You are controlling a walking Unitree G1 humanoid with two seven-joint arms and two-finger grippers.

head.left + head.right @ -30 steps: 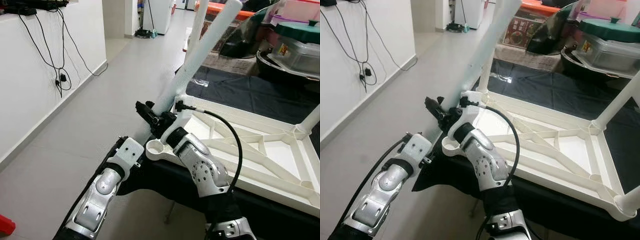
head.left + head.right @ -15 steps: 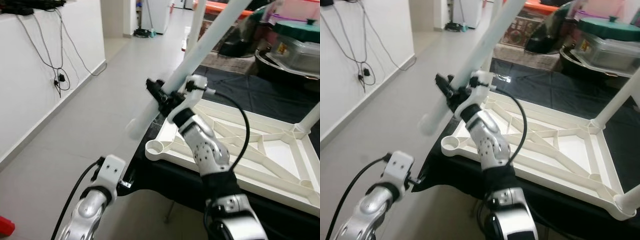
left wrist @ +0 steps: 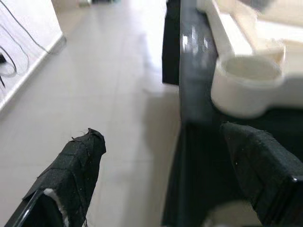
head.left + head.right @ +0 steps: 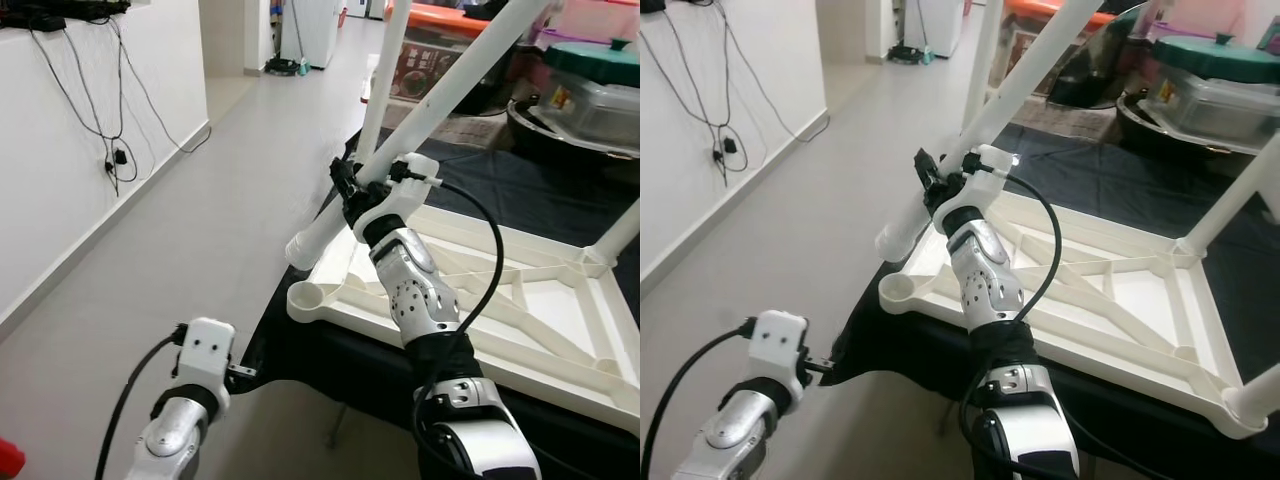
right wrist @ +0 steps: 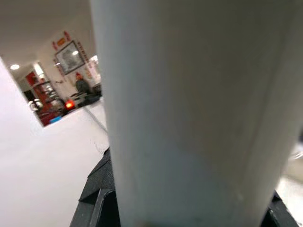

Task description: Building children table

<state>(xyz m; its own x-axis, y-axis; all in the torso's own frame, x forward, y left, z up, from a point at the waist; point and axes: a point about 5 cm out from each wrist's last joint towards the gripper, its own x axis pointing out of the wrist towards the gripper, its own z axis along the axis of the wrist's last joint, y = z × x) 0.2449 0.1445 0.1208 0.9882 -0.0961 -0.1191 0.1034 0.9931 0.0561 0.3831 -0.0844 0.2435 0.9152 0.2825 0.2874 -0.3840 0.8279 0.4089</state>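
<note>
White plastic table leg (image 4: 420,115) is pinched in right gripper (image 4: 352,188) jaws, tilted above the upturned table frame (image 4: 520,300) w/ empty corner socket (image 4: 308,298). Left gripper (image 3: 161,165) hangs low beside the black-draped surface (image 4: 1110,180), jaws spread.

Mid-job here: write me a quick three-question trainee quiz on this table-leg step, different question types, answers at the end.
1. True or false: the right gripper is shut on the long white plastic table leg.
2. Multiple choice: the round empty socket at the near corner of the upturned white plastic tabletop is A) filled by the held leg, B) below the leg's lower end, not yet entered, C) covered by black cloth.
3. Fill in: the left gripper is ____, with nothing between its fingers.

Key: 1 true; 2 B; 3 open.
</note>
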